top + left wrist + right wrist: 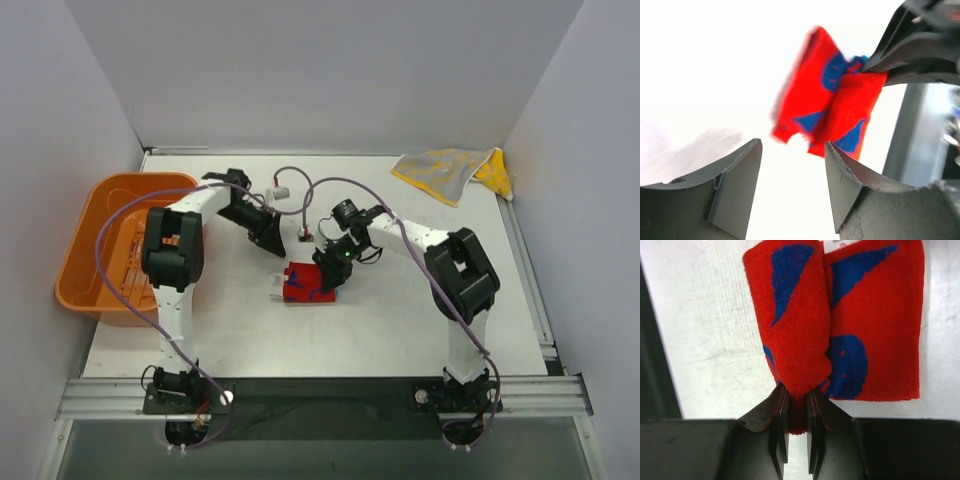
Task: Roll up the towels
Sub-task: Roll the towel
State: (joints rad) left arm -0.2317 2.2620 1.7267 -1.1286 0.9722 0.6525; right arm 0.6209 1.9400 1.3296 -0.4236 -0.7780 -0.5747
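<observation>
A red towel (pixel 303 284) with blue shapes lies mid-table, one side of it rolled into a tube (pixel 797 315) beside its flat part (pixel 880 325). My right gripper (pixel 325 278) is shut on the near end of that roll (pixel 797 395), the cloth pinched between its jaws. My left gripper (pixel 268 238) hangs up and to the left of the towel, open (pixel 792 145), nothing between its fingers; it sees the red towel (pixel 825 107) ahead, with the right gripper (pixel 910 55) on it. A yellow towel (pixel 455 172) lies crumpled at the back right corner.
An orange plastic tub (pixel 85 250) stands at the table's left edge beside the left arm. A small white camera (pixel 278 192) on a cable is mounted on each gripper. White walls close off the back and both sides.
</observation>
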